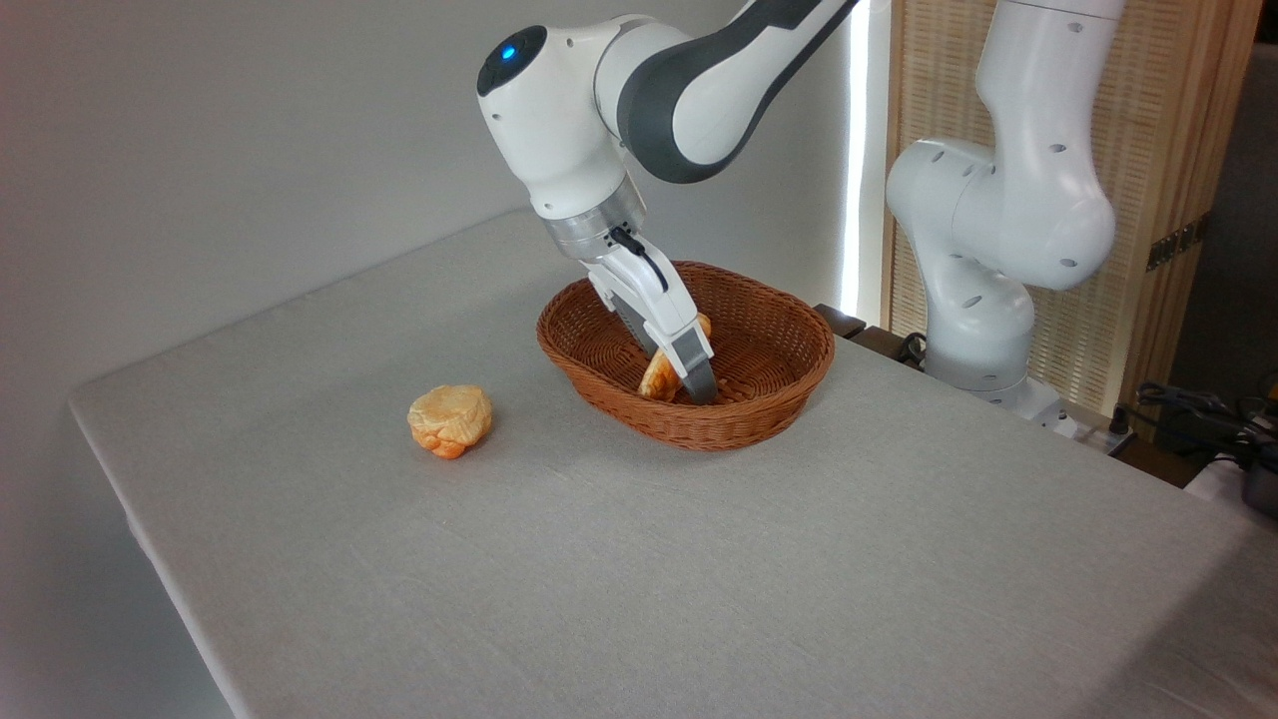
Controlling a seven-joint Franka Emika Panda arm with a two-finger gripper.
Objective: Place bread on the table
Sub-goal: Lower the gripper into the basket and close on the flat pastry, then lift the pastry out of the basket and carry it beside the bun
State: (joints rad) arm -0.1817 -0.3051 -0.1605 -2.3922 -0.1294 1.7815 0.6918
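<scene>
**Claw down in the basket, working on the bread**

Claw (689,384) sits low inside the wicker basket (774,414), its fingers angled down toward the basket floor. The bread (659,379) lies in that same basket, tilted, with one golden end showing at the near side of the fingers and another bit peeking out behind them. The fingers are around the pastry, but from my one fixed view I cannot tell whether they are truly clamped on it or only resting alongside.

My reading is that I am at the grasp step, with the lift and the placing not yet done. To do it well, I would want the pads across the narrow width of the pastry near its middle, not at a tip, or it may swing or slip out. I would squeeze gently, since it looks soft. The lift should go straight up until the bread is above the basket rim; dragging sideways too soon could catch the rim and shift the basket.

For the drop-off, the bench (639,579) has bare cloth in front of the basket. A small round bun (450,420) sits to the basket's left, so I would steer away from it.
</scene>
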